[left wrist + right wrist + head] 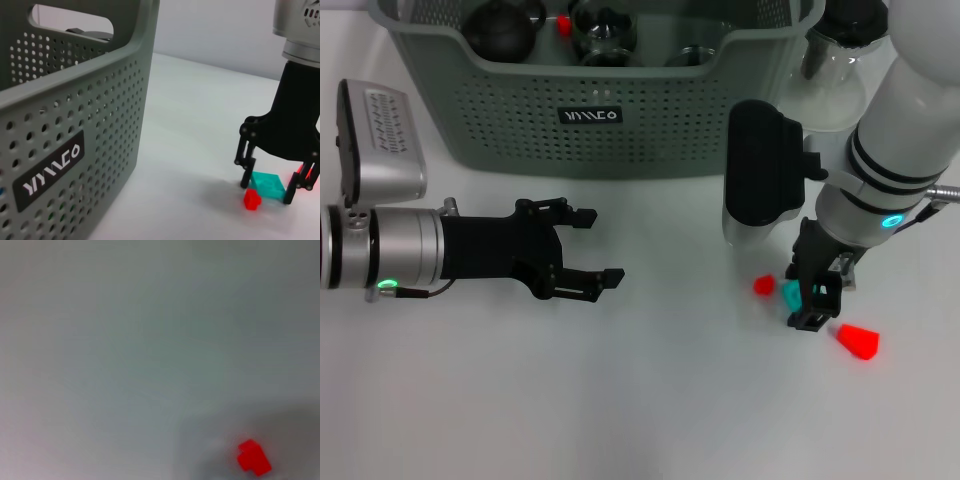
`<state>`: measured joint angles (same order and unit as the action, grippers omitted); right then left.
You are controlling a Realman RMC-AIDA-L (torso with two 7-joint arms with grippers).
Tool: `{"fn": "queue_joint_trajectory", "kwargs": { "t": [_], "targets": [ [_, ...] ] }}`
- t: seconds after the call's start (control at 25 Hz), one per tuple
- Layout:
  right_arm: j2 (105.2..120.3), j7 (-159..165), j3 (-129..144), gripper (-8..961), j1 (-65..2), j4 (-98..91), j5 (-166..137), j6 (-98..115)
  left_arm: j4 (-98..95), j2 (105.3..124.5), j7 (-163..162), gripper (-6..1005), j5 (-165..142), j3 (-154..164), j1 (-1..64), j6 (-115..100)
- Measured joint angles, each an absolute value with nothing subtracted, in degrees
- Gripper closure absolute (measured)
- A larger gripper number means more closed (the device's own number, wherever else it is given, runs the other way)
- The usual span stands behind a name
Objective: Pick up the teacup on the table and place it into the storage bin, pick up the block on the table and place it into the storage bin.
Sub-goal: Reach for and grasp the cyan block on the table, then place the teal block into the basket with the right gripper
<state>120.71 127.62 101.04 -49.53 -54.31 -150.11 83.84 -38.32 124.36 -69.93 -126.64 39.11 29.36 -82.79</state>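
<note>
The teal block [266, 185] sits on the white table [650, 400] between the right gripper [267, 189]'s lowered fingers, which flank it closely, a small red piece [252, 200] just beside, the grey-green bin [600, 120] behind, and the left gripper [592, 248] spread empty, well apart.

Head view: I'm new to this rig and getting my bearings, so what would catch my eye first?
The right gripper is down on the white table, straddling a teal block, with two red blocks beside it. Behind looms the grey-green storage bin, already holding dark items. The left gripper hovers open in front of the bin, holding nothing.
</note>
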Motion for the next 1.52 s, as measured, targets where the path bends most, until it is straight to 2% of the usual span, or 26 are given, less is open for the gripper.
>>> {"fn": "queue_joint_trajectory", "kwargs": {
  "t": [0.4, 0.68, 0.92, 1.08, 1.32, 1.4, 1.52],
  "targets": [
    [120.4, 128.4, 97.8, 518, -49.5, -56.5, -150.1, 86.8, -38.3, 124.37, -70.0, 110, -126.8, 39.1, 29.4, -82.8],
    [120.36, 130.5, 84.9, 519, -50.2, -70.2, -144.5, 98.6, -38.7, 124.29, -69.8, 110, -126.9, 39.1, 29.3, -83.2],
    [120.28, 135.6, 69.3, 519, -57.7, -74.4, -134.2, 98.6, -38.9, 124.2, -68.7, 110, -126.9, 39.3, 29.6, -83.1],
    [120.04, 137.4, 63.4, 519, -63.8, -70.2, -131.8, 90.8, -39.2, 124.09, -68.1, 111, -126.9, 39.5, 29.8, -83.0],
    [117.86, 138.7, 62.2, 518, -72.7, -54.5, -136.3, 76.2, -40.6, 124.05, -68.1, 110, -126.9, 39.6, 29.9, -83.3],
    [117.89, 138.4, 62.4, 518, -74.4, -50.2, -139.1, 71.2, -40.8, 124.08, -68.1, 110, -126.8, 39.7, 30.0, -83.3],
    [118.9, 137.8, 63.4, 518, -76.0, -44.2, -143.4, 62.7, -40.9, 124.12, -68.1, 110, -126.6, 39.7, 30.0, -83.3]
  ]
}}
